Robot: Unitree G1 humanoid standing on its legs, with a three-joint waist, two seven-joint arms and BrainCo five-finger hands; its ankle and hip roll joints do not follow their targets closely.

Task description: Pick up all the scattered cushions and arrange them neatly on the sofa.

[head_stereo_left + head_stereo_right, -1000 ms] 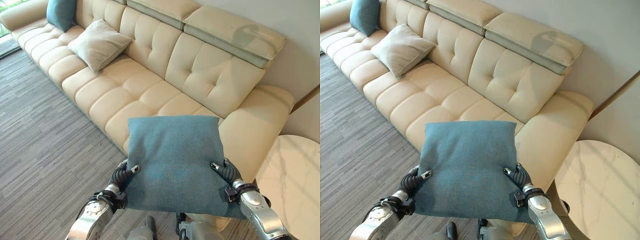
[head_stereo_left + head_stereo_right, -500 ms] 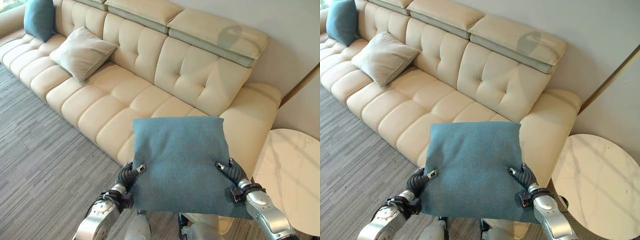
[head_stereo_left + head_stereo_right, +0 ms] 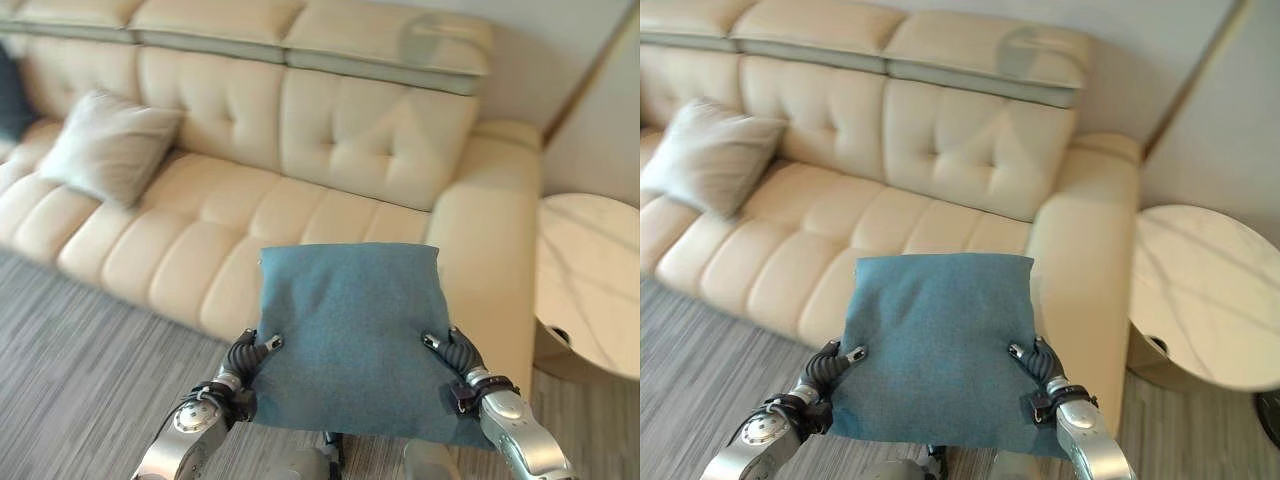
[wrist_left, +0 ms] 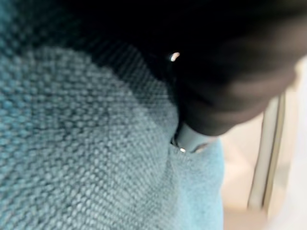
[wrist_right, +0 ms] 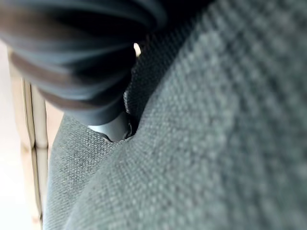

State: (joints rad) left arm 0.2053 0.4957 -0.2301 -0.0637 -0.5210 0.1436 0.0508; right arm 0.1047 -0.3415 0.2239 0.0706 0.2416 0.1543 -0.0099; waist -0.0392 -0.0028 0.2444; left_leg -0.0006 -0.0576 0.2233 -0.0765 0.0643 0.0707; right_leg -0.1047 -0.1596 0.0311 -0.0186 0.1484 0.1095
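Camera swung right; both hands still grip teal cushion (image 3: pixel 350 335); wrist views probably thumbs.

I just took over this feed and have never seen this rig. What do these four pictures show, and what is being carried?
Two pictures come from the robot's head, looking down; two close-ups come from its wrists. The left robot hand and right robot hand pinch the side edges of a teal cushion, held in front of a cream sofa. The wrist close-ups show mostly that cushion's weave. A beige cushion already lies on the seat, and a round marble side table stands by the armrest.
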